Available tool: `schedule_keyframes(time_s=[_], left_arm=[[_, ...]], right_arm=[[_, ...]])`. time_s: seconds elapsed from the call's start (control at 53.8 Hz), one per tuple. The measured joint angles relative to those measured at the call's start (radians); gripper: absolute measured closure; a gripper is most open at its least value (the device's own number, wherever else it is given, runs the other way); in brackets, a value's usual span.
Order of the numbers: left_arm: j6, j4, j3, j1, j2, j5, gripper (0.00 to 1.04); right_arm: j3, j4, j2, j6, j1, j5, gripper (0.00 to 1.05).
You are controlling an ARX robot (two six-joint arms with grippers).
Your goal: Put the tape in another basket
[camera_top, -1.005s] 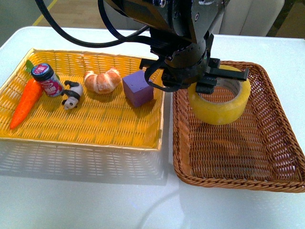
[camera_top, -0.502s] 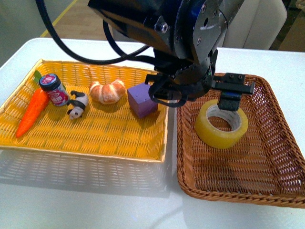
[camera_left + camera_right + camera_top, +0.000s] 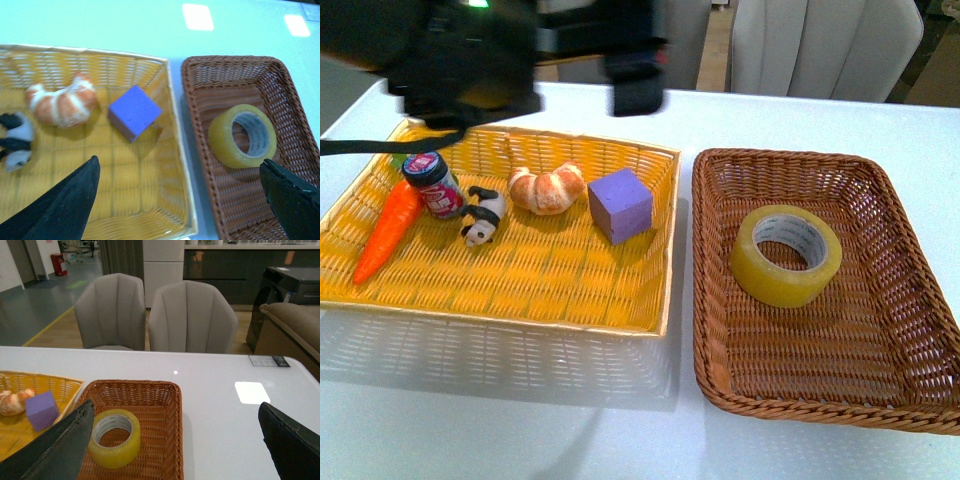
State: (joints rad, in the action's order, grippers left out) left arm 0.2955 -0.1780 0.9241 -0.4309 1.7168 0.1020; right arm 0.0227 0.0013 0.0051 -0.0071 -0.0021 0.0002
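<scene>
Left fingers (image 3: pixel 70 205): spread wide apart, nothing held between them. Right fingers (image 3: pixel 55 450): likewise spread wide, nothing held. The tape (image 3: pixel 225 150) touches neither pair. In both wrist views it lies beyond the fingertips and well apart from them.

Front view: the fingers themselves cannot be made out. Only a blurred dark arm (image 3: pixel 470 50) shows, at the frame's 11 o'clock. The tape lies well apart from it, at about its 4 o'clock.

Tape position: flat on the floor of the basket (image 3: pixel 820 370), hole facing up. It is offset toward 10 o'clock from the basket's centre and sits near the 9 o'clock wall.

Surroundings: the basket stands on the white surface (image 3: pixel 880 120), with the yellow tray (image 3: pixel 520 290) just beside it at its 9 o'clock. Inside the tray, the purple cube (image 3: pixel 620 203) sits at the tape's 10 o'clock, across the two rims. The croissant (image 3: pixel 548 188) lies beyond the cube, toward 9 o'clock.
</scene>
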Motion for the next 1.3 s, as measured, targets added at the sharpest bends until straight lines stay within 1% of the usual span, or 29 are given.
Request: schedule_keyframes(time_s=[0.056, 0.13, 0.26, 0.298, 0.335, 0.372, 0.391, 0.447, 0.484, 0.521, 0.558, 0.651, 0.67, 0.763, 0.856, 1.098, 1.153, 1.228, 1.302], left_arm=[[-0.007, 0.002, -0.060, 0.042, -0.065, 0.013, 0.09], [-0.013, 0.016, -0.144, 0.103, -0.172, 0.056, 0.09], [-0.024, 0.057, -0.237, 0.176, -0.329, 0.106, 0.09], [-0.026, 0.060, -0.247, 0.184, -0.353, 0.104, 0.09], [-0.055, -0.016, -0.275, 0.179, -0.356, 0.033, 0.12], [-0.117, -0.223, -0.343, 0.173, -0.357, -0.113, 0.19], [-0.132, -0.273, -0.361, 0.173, -0.357, -0.145, 0.21], [-0.200, -0.526, -0.476, 0.179, -0.363, -0.284, 0.32], [-0.217, -0.620, -0.523, 0.189, -0.374, -0.311, 0.37], [-0.239, -0.708, -0.567, 0.206, -0.398, -0.314, 0.44], [-0.252, -0.750, -0.596, 0.219, -0.433, -0.310, 0.51], [-0.271, -0.760, -0.655, 0.245, -0.518, -0.277, 0.69], [-0.272, -0.760, -0.661, 0.248, -0.524, -0.275, 0.71], [-0.277, -0.742, -0.719, 0.278, -0.581, -0.252, 0.89], [-0.278, -0.720, -0.755, 0.298, -0.640, -0.231, 1.04], [-0.284, -0.637, -0.831, 0.341, -0.798, -0.187, 1.03], [-0.285, -0.675, -0.862, 0.383, -0.808, -0.122, 1.03], [-0.285, -0.648, -0.887, 0.418, -0.838, -0.111, 1.03], [-0.285, -0.603, -0.897, 0.426, -0.891, -0.107, 1.03]], right_arm=[[0.000, 0.000, 0.000, 0.000, 0.000, 0.000, 0.09], [0.000, 0.000, 0.000, 0.000, 0.000, 0.000, 0.09], [0.000, 0.000, 0.000, 0.000, 0.000, 0.000, 0.09], [0.000, 0.000, 0.000, 0.000, 0.000, 0.000, 0.09], [0.000, 0.000, 0.000, 0.000, 0.000, 0.000, 0.09], [0.000, 0.000, 0.000, 0.000, 0.000, 0.000, 0.09], [0.000, 0.000, 0.000, 0.000, 0.000, 0.000, 0.09], [0.000, 0.000, 0.000, 0.000, 0.000, -0.003, 0.09], [0.000, 0.000, 0.000, 0.000, 0.000, -0.003, 0.09], [0.000, 0.000, 0.000, 0.000, 0.000, 0.000, 0.09], [0.000, 0.000, 0.000, 0.000, 0.000, 0.000, 0.09], [0.000, 0.000, 0.000, 0.000, 0.000, 0.000, 0.09], [0.000, 0.000, 0.000, 0.000, 0.000, 0.000, 0.09], [0.000, 0.000, 0.000, 0.000, 0.000, 0.000, 0.09], [0.000, 0.000, 0.000, 0.000, 0.000, 0.000, 0.09], [0.000, 0.000, 0.000, 0.000, 0.000, 0.000, 0.09], [0.000, 0.000, 0.000, 0.000, 0.000, 0.000, 0.09], [0.000, 0.000, 0.000, 0.000, 0.000, 0.001, 0.09], [0.000, 0.000, 0.000, 0.000, 0.000, 0.000, 0.09]])
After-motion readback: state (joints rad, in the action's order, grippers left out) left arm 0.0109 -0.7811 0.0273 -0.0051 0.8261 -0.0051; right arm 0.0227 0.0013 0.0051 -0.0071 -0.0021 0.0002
